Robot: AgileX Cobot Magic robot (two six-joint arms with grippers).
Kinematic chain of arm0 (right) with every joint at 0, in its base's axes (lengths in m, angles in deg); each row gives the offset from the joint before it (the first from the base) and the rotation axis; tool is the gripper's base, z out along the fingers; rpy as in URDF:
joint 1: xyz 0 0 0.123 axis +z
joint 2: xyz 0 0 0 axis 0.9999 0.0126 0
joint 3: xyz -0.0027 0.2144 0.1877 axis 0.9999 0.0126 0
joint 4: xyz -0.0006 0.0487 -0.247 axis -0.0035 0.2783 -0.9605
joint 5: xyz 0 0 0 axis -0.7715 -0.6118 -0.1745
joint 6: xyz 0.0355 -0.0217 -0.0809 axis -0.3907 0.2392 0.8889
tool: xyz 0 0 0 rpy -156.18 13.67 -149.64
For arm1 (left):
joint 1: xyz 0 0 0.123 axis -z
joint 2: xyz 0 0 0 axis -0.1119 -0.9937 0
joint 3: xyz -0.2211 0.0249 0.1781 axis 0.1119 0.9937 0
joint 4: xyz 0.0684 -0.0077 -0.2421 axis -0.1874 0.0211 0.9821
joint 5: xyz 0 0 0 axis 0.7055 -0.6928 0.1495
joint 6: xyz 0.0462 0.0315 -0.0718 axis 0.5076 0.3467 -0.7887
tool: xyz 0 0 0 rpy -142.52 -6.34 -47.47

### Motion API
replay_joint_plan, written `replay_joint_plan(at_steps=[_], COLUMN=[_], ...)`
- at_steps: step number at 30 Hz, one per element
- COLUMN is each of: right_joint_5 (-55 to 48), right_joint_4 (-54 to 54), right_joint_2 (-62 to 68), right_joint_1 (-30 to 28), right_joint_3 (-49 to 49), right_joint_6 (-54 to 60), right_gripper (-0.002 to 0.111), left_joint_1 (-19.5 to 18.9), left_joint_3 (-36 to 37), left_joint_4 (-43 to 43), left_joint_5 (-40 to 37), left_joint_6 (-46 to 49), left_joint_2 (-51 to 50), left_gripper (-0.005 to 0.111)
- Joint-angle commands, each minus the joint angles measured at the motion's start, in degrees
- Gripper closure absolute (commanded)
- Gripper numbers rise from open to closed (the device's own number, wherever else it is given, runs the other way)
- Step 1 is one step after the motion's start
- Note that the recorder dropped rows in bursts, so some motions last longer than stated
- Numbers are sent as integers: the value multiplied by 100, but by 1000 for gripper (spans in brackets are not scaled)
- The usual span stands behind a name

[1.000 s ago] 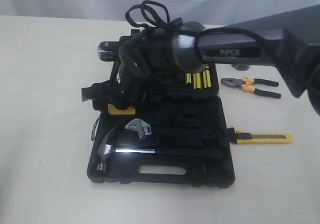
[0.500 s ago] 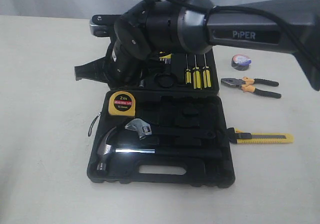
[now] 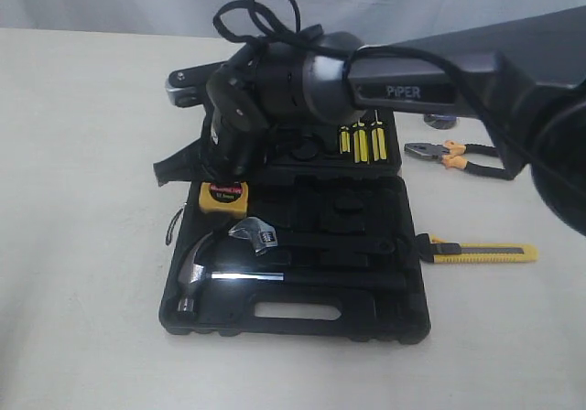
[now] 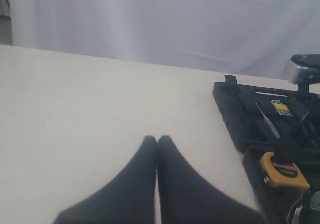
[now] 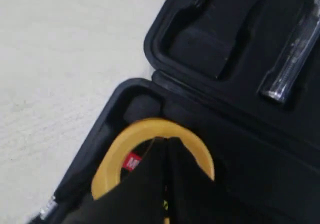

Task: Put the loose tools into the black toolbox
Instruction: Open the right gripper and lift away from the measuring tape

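Though unseen in the exterior view, the left hand (image 4: 157, 140) is closed.

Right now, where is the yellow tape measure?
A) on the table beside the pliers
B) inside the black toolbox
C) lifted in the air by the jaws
B: the yellow tape measure lies in a corner recess of the open black toolbox, not on the table or held.
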Motion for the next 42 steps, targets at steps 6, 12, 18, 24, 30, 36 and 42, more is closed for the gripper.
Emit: replay_joint_plan(at_steps=[6, 12, 18, 24, 30, 36, 42], right_joint_5=[-13, -62, -205, -281, -283, -471, -1213], right_joint_4=[-67, -18, 157, 565, 578, 590, 556], right_joint_2=[17, -210, -158, 107, 0, -716, -1589], right_joint_1=[-32, -32, -32, -32, -32, -32, -206], right_joint_3=[-16, -16, -16, -16, -16, -16, -16], right_joint_6=[139, 232, 489, 842, 842, 1090, 1543], right_gripper=[108, 108, 108, 108, 108, 108, 108], left_joint_1=[33, 33, 33, 33, 33, 33, 33], left_joint_3=[-30, -30, -30, -30, -30, -30, -30], left_joint_4=[-23, -23, -23, -23, -23, -23, -23], left_joint_5=[-4, -4, -4, -4, -4, -4, -4], left_joint_6=[2, 2, 2, 2, 2, 2, 2], left_joint_2=[-23, -23, -23, -23, -23, -23, -23], left_gripper=[107, 107, 107, 107, 107, 107, 107])
